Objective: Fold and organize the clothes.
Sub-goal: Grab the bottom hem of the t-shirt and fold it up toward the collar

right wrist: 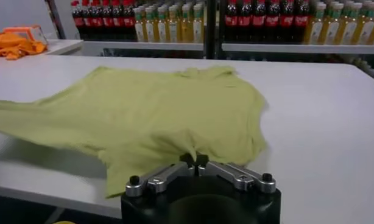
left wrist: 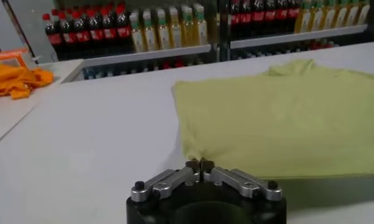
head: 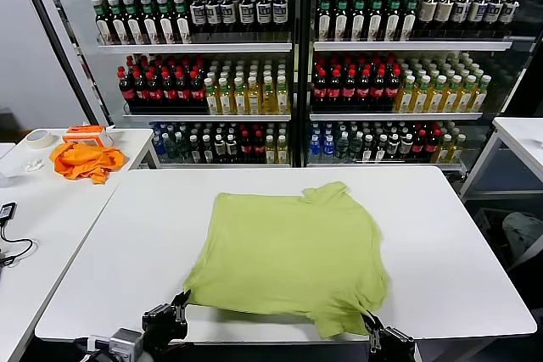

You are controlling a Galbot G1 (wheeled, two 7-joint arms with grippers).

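The lime-green T-shirt (head: 288, 247) lies mostly flat on the white table (head: 458, 235), collar toward the right, one sleeve folded in at the far right. My left gripper (head: 180, 301) is at the table's near edge, shut on the shirt's near-left hem corner. In the left wrist view the gripper (left wrist: 199, 163) pinches the shirt (left wrist: 278, 115) at that corner. My right gripper (head: 371, 325) is at the near edge too, shut on the near-right shoulder. In the right wrist view the gripper (right wrist: 194, 160) holds the shirt (right wrist: 144, 109), whose near edge is lifted slightly off the table.
A bright orange cloth (head: 83, 160), an orange box (head: 85, 133) and a tape roll (head: 38, 137) sit on the side table at the left. A cable (head: 10, 247) lies there too. Shelves of bottles (head: 297, 65) stand behind. Another white table (head: 522, 135) is at the right.
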